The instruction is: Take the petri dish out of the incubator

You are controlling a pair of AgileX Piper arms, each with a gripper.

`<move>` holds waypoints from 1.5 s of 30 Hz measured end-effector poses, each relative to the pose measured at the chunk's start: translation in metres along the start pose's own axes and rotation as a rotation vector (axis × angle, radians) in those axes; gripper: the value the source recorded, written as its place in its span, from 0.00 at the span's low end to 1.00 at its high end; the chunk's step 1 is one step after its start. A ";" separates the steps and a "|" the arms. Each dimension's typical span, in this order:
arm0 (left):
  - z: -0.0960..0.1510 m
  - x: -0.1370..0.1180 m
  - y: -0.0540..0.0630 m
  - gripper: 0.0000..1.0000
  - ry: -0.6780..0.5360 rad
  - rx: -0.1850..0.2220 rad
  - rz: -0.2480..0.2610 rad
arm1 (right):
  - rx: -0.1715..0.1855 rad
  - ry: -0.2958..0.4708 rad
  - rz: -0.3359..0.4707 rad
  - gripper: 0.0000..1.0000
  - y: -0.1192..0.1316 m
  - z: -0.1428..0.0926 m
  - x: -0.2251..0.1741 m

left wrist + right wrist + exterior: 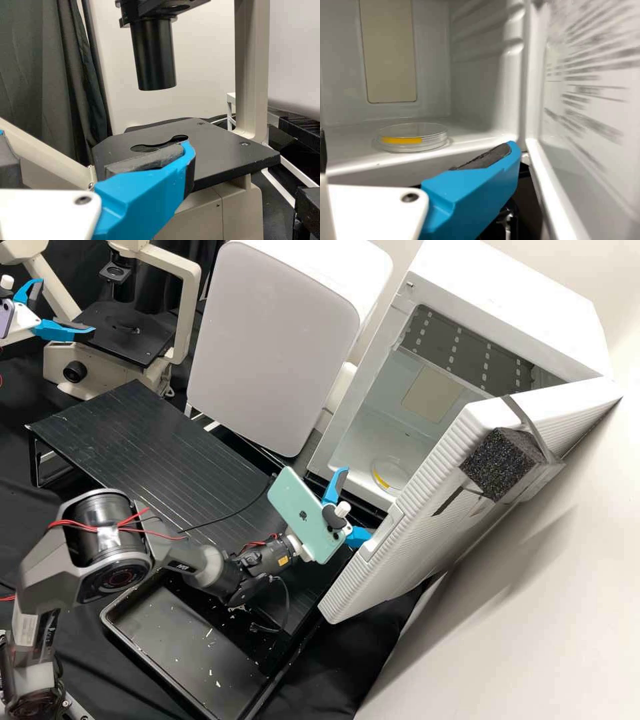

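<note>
At the far left, we find the left gripper [67, 307] empty and near the black plate of the microscope [127, 333], its jaws spread wide. Next comes a low black table [127, 423], and on the near side a shallow black tray [190, 640] (we spot pale flecks scattered in it). Beyond the table, on the far side, stands a closed white box [273, 340].

Farther right, we see the right gripper [357, 502], empty too and wide-jawed, just outside the incubator [520, 300]. A green phone [303, 513] is mounted behind it. The petri dish [395, 472] lies flat on the incubator's floor near the open front, apart from the gripper, and we can make out its yellow strip [401, 140]. At the right, the door [413, 533] stands open, with a black foam block [503, 463] on it.
</note>
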 end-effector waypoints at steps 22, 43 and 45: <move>0.000 0.000 0.000 1.00 0.000 0.000 0.000 | -0.006 -0.042 -0.065 1.00 -0.028 0.024 0.067; 0.000 0.000 0.000 1.00 0.000 0.000 0.000 | -0.112 0.019 -0.102 1.00 -0.013 0.022 0.086; 0.000 0.000 0.000 1.00 0.000 0.000 0.000 | -0.130 0.030 -0.112 1.00 -0.012 0.020 0.088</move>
